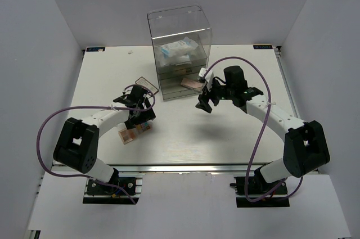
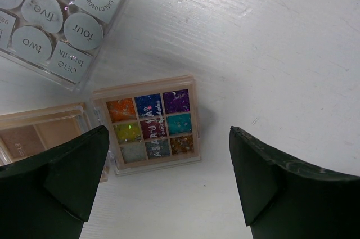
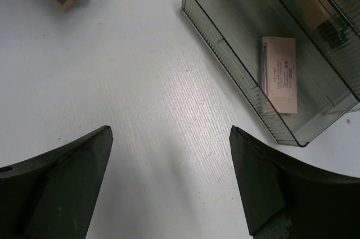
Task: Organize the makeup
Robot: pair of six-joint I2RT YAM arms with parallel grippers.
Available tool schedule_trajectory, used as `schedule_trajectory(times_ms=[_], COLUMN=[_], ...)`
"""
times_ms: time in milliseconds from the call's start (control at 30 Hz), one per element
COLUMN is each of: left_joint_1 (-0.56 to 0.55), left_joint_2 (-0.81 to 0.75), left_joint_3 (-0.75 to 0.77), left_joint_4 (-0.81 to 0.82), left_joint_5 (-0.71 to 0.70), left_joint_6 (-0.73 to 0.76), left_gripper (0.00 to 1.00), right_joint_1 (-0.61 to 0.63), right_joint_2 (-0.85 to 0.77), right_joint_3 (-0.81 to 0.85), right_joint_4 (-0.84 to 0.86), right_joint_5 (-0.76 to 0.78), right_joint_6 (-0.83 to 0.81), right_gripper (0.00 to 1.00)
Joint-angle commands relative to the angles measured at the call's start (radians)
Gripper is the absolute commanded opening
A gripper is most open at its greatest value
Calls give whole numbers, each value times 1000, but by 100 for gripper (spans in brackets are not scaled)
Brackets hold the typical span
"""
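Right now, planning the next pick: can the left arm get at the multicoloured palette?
Probably yes. The left gripper hangs open above the multicoloured palette, which lies flat with nothing on top; the peach palette sits close beside it.

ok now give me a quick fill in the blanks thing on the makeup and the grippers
1. The colourful palette on the table holds ____ squares of colour, in three rows of three.
2. The flat box lying in the pulled-out clear drawer is pale ____.
3. The left gripper and the right gripper both hold nothing, and their fingers are ____.

Missing words: nine; pink; open
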State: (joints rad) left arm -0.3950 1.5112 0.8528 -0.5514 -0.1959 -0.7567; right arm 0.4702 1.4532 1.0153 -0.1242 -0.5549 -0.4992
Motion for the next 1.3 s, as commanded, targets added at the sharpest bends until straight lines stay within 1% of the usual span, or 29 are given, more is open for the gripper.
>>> schedule_trajectory(times_ms=[0, 500, 867, 1067, 1267], left_joint_1=[4, 2, 2, 2, 2], left_joint_2=[-20, -48, -154, -118, -86], left_joint_3=[-4, -60, -83, -112, -83], left_joint_4=[-22, -25, -16, 21, 44], left_joint_5=[-27, -10, -14, 22, 41], left_joint_6=[-3, -18, -36, -39, -38], left_gripper=[97, 97, 96, 96, 96], right_joint_1=[-8, -16, -19, -22, -24], right_joint_2=[-19, -13, -14, -13, -19], right_joint_3=[9, 8, 5, 11, 6], right_joint_4=[37, 43, 44, 46, 44], right_joint_5=[-27, -33, -39, -40, -39], right_joint_6=[17, 22, 25, 27, 28], right_gripper=[89, 89, 89, 89, 89])
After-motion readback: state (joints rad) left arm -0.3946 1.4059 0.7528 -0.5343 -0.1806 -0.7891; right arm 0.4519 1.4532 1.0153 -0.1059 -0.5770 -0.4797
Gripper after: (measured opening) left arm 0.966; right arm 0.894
